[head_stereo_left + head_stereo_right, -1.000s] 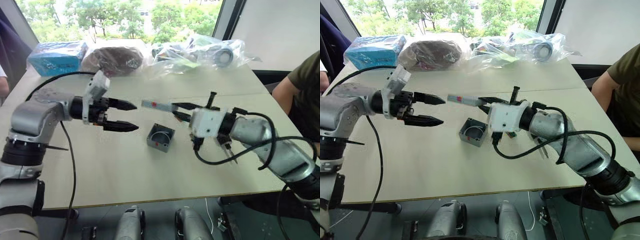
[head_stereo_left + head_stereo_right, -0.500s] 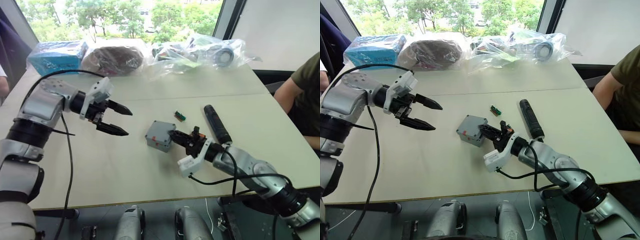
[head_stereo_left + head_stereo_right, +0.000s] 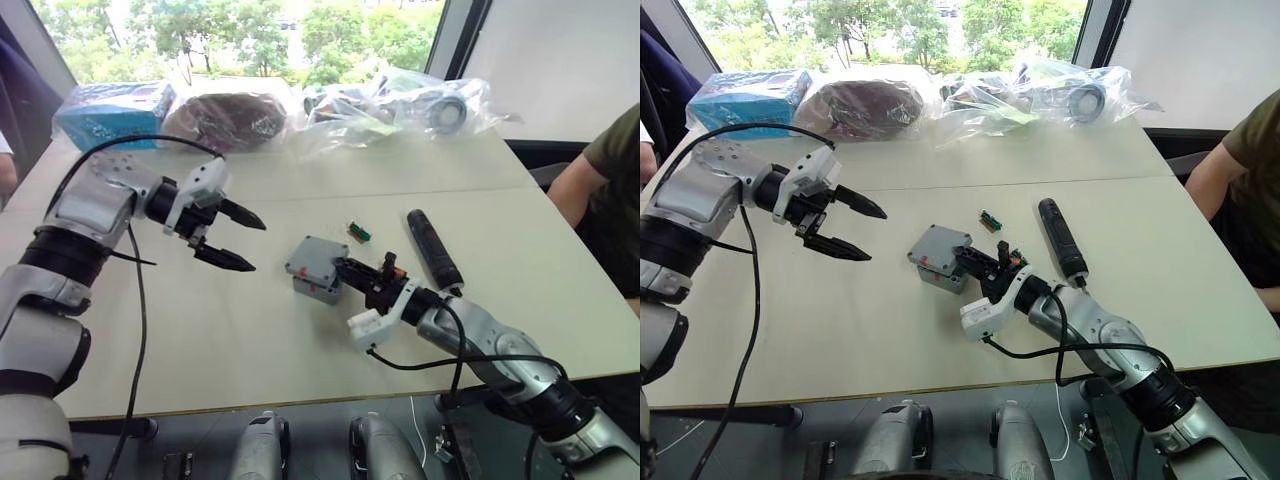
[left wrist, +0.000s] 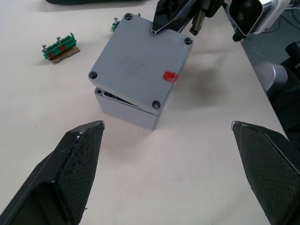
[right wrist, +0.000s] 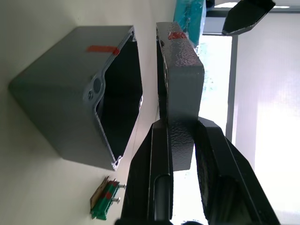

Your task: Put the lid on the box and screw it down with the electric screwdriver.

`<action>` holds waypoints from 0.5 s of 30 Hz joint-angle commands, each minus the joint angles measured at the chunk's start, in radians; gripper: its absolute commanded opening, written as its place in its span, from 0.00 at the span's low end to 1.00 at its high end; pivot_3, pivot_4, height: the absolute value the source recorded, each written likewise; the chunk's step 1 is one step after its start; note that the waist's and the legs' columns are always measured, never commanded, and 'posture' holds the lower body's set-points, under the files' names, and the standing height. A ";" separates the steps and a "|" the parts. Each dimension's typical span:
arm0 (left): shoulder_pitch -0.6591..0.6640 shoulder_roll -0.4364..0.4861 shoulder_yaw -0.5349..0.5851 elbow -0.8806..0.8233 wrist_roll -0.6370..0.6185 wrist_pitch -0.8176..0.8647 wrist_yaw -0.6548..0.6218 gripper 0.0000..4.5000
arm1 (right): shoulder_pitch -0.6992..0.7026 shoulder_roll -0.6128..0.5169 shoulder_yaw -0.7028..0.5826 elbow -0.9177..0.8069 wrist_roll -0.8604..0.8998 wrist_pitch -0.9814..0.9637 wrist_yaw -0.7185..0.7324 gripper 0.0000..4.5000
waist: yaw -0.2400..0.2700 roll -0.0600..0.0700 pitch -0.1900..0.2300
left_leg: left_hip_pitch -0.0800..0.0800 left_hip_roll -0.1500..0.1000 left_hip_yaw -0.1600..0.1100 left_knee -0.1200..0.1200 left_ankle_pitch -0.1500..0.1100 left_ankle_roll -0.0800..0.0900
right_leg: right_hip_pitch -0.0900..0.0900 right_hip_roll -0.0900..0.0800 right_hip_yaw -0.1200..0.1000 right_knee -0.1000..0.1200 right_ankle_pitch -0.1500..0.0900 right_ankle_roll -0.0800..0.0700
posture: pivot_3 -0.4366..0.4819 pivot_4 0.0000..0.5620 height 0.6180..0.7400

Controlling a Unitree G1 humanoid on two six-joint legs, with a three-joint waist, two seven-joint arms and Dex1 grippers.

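The grey lid (image 3: 318, 256) lies tilted over the grey box (image 3: 314, 288) at the table's middle, one edge lifted off the box. In the left wrist view the lid (image 4: 140, 61) has a red mark and sits askew on the box (image 4: 125, 111). My right gripper (image 3: 346, 270) is shut on the lid's right edge; the right wrist view shows the lid (image 5: 180, 70) clamped between its fingers beside the open box (image 5: 70, 103). To the left, my left gripper (image 3: 255, 246) hovers open and holds nothing. The black electric screwdriver (image 3: 432, 248) lies on the table to the right.
Small green connector blocks (image 4: 60, 47) lie just behind the box. Clear plastic bags (image 3: 400, 105), a dark bundle and a blue box (image 3: 110, 112) line the far edge of the table (image 3: 250, 350). A person (image 3: 605, 190) sits at the right.
My right gripper has come down from above the table and brought the lid onto the box. The left gripper has drawn back slightly to the left, still open.
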 commanded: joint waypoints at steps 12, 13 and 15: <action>0.008 0.028 0.021 -0.030 -0.029 -0.004 -0.004 0.99 | -0.009 -0.005 -0.052 0.062 0.049 -0.089 0.011 0.03 | 0.000 0.000 0.000 | 0.001 0.000 0.000 0.000 0.000 0.000 | 0.000 0.000 0.000 0.001 0.000 0.001 | 0.48 0.27 1.00; 0.010 0.028 0.022 -0.031 -0.030 -0.004 -0.004 0.99 | -0.014 -0.009 -0.053 0.067 0.044 -0.096 0.008 0.03 | 0.000 0.000 0.000 | 0.001 0.000 0.000 0.001 0.000 0.000 | 0.000 0.000 0.000 0.002 0.000 0.001 | 0.48 0.27 1.00; 0.013 0.025 0.030 -0.030 -0.024 -0.005 -0.004 0.99 | -0.024 -0.016 -0.051 0.079 0.030 -0.111 0.003 0.03 | 0.000 0.000 0.000 | 0.001 0.000 0.000 0.001 0.000 0.000 | 0.000 0.000 0.000 0.002 0.000 0.001 | 0.48 0.27 1.00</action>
